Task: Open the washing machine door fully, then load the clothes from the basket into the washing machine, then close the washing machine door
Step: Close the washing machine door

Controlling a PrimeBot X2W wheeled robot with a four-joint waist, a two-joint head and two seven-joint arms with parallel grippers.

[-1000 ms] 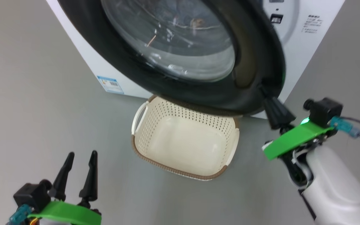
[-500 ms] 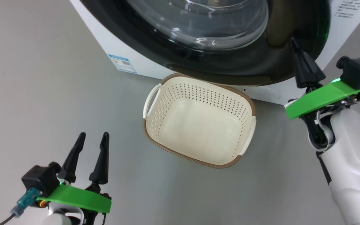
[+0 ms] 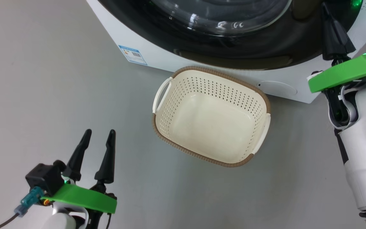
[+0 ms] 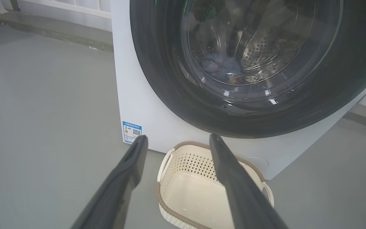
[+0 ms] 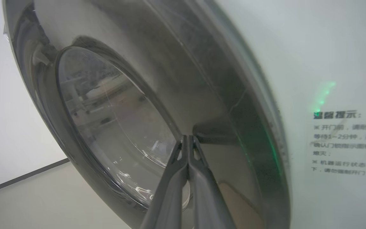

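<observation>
The washing machine stands at the top of the head view. Its door, a black rim around bulging glass, lies against the white front. My right gripper is shut, holding nothing, with its tips pressed on the right side of the door rim. Through the glass, light-blue clothes lie in the steel drum. The cream basket sits on the floor below the door, with nothing in it. At the lower left my left gripper hangs open, pointing towards the basket from a distance.
Grey floor surrounds the machine and basket. A blue label sticker marks the machine's lower left corner, a round service cover its lower right. Printed warning text sits on the front panel right of the door.
The camera has moved, shifting the whole picture. The door, ajar a second ago, has swung in against the machine front with my shut right gripper on its rim. The left gripper stays open.
</observation>
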